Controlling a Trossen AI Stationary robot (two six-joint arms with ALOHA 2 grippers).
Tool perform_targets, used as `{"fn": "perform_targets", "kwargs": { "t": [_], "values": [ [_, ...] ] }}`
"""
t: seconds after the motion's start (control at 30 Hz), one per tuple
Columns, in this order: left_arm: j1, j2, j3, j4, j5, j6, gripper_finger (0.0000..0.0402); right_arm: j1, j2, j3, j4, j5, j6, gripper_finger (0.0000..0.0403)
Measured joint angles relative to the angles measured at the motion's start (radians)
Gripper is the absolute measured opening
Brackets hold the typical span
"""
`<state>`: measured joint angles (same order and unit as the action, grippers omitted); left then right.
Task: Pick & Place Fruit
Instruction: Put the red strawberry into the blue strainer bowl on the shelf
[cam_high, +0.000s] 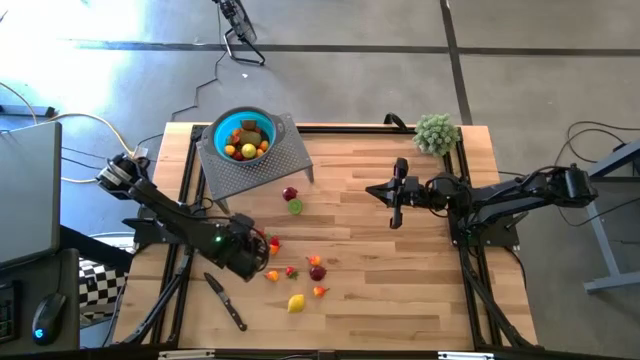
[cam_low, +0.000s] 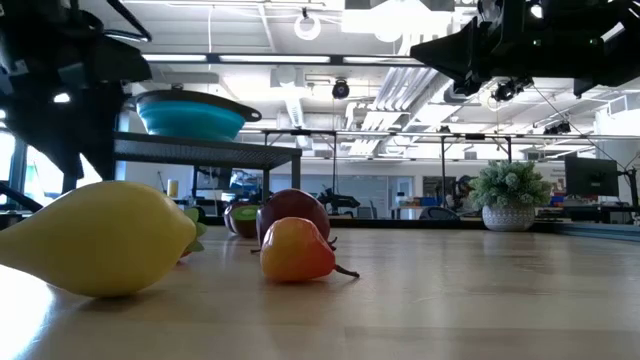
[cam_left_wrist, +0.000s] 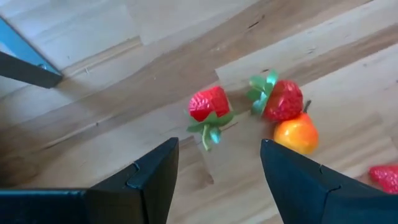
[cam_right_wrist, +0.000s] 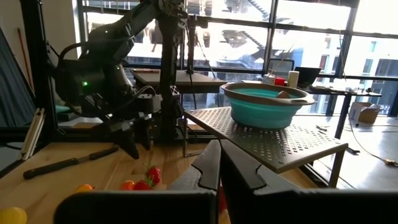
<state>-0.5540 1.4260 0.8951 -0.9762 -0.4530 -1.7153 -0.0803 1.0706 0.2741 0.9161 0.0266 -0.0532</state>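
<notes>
I have the left gripper (cam_high: 262, 245) low over the counter (cam_high: 400, 290), and its two dark fingers (cam_left_wrist: 149, 171) stand open with nothing between them. The fruit I want is a red strawberry (cam_left_wrist: 209, 104). It lies just ahead of the open fingers, lined up with the gap, with its green leaves pointing back toward the gripper. So I think I only need to push forward a little and go down, then squeeze. A second strawberry (cam_left_wrist: 283, 99) and an orange fruit (cam_left_wrist: 296, 135) touch each other just to one side of it, near one finger, so I could bump them. More fruit, like the yellow lemon (cam_high: 296, 302), sits close by on the counter. Some fruit is already in the teal bowl (cam_high: 243, 136) on the gray stand (cam_high: 270, 165). The right gripper (cam_high: 398, 192) waits far off, pinched shut and holding nothing, so the left arm is much nearer.
</notes>
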Motion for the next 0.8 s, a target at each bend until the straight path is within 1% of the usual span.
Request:
{"fn": "perform_targets", "kwargs": {
  "t": [0.17, 0.33, 0.6, 0.8],
  "values": [
    [0.006, 0.039, 0.0, 0.008, 0.007, -0.042, 0.0222, 0.0, 0.0, 0.0, 0.0, 0.0, 0.0, 0.0002],
    [0.004, 0.068, -0.002, 0.005, 0.036, -0.044, 0.0222, 0.0, 0.0, 0.0, 0.0, 0.0, 0.0, 0.0002],
    [0.004, 0.122, -0.002, 0.005, 0.035, -0.044, 0.0222, 0.0, 0.0, 0.0, 0.0, 0.0, 0.0, 0.0002],
    [0.004, 0.147, -0.002, 0.007, 0.013, -0.045, 0.0222, 0.0, 0.0, 0.0, 0.0, 0.0, 0.0, 0.0002]
  ]
}}
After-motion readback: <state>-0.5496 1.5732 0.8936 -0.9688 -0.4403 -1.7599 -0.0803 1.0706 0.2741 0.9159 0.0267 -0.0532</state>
